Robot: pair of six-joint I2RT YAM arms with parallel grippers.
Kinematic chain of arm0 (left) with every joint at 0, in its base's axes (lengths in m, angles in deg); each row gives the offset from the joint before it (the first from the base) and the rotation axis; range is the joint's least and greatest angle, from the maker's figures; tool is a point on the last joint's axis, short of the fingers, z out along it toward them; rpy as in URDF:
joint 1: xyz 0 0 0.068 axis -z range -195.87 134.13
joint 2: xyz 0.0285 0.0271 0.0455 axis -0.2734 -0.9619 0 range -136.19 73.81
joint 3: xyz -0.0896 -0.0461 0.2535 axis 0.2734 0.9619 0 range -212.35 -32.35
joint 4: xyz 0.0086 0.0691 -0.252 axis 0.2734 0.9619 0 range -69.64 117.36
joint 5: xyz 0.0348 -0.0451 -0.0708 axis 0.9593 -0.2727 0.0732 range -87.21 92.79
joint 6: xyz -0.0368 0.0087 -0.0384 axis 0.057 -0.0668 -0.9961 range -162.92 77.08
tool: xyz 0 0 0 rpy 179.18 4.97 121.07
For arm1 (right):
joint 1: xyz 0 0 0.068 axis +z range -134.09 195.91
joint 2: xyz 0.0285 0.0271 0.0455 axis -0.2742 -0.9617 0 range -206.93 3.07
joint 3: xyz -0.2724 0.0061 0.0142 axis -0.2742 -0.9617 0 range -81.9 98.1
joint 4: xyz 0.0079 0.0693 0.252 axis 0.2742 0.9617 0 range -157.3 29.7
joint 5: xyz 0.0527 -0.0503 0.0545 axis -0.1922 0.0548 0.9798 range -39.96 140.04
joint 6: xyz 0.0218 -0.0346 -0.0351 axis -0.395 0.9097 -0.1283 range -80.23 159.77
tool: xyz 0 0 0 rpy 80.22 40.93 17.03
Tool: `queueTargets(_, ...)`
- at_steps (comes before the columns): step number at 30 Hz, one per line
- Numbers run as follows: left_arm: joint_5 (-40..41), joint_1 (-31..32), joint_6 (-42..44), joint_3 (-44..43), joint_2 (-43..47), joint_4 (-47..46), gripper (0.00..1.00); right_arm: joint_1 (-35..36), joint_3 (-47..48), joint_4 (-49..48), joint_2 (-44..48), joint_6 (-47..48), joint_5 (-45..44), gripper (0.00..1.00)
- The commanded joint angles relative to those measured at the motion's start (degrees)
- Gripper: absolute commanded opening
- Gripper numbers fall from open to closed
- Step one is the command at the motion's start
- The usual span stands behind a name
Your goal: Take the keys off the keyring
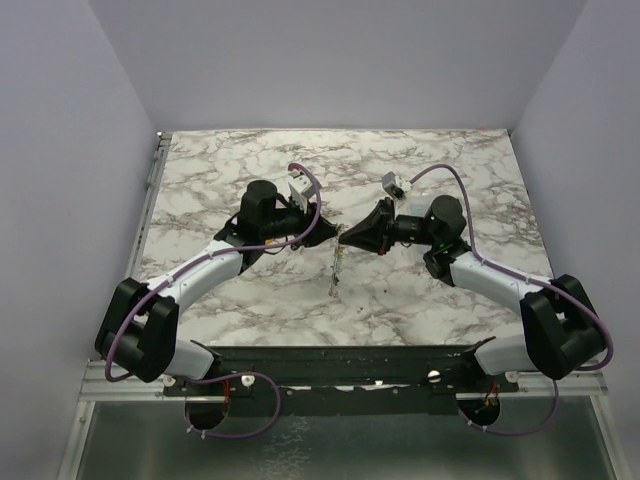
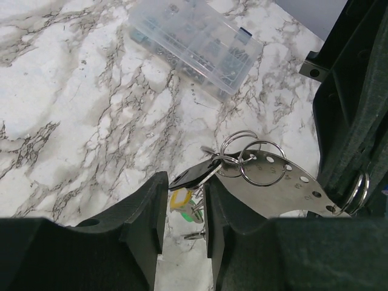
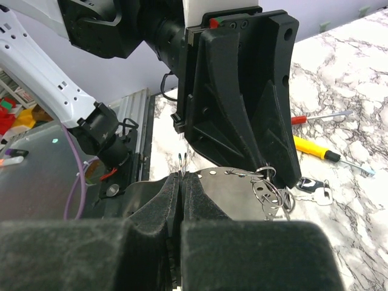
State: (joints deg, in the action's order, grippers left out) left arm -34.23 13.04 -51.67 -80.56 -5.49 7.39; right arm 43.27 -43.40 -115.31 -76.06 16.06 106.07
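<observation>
Over the middle of the marble surface (image 1: 250, 170) both arms meet, w/ the keyring hung in the air between them. A clear plastic box (image 2: 194, 42) lies on the surface beyond. The right fingers (image 3: 151, 212) are pressed together on one edge of a perforated metal plate (image 3: 224, 182). The left fingers (image 2: 145, 218) stand a narrow gap apart, and the black key (image 2: 195, 174) sits right at their tips; can't tell if it's actually nipped. Wire rings (image 2: 262, 171) thread the plate's holes and carry the keys; yellow & green tags (image 2: 180, 200) dangle below, seen thru the gap. Risks, as I judge them: the plate is held by an edge only, so a straight pull on the key prob. twists or drags it out of the right fingers. A shallow bite on the small key head lets it slip & swing. The split ring won't release w/o turning, so brute force bends it. The two sets of fingers are v. close and could knock.
</observation>
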Motion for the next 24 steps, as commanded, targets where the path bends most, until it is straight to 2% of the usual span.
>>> queueTargets(1, -1.9, 0.1, -0.4, -0.3, -1.0, -3.3, 0.35, 0.0, -0.2, -3.7, -0.6, -1.3, 1.6, 0.01)
queueTargets(7, -7.4, 0.2, -0.9, 0.8, -1.1, -5.8, 0.48, 0.0, 0.0, -3.9, -0.7, -1.9, 3.2, 0.01)
queueTargets(10, -9.4, 0.2, -0.9, 1.3, -1.1, -6.6, 0.48, 0.0, 0.1, -3.9, -0.8, -1.8, 4.0, 0.01)
queueTargets(21, -10.7, -0.1, -1.0, 2.1, 0.0, -6.6, 0.18, -0.2, 0.3, -3.2, 0.3, -1.4, 5.5, 0.01)
queueTargets(24, -10.6, -0.8, -0.2, 1.2, 0.4, -4.2, 0.0, -1.1, 0.2, -3.2, 0.3, -2.6, 6.1, 0.01)
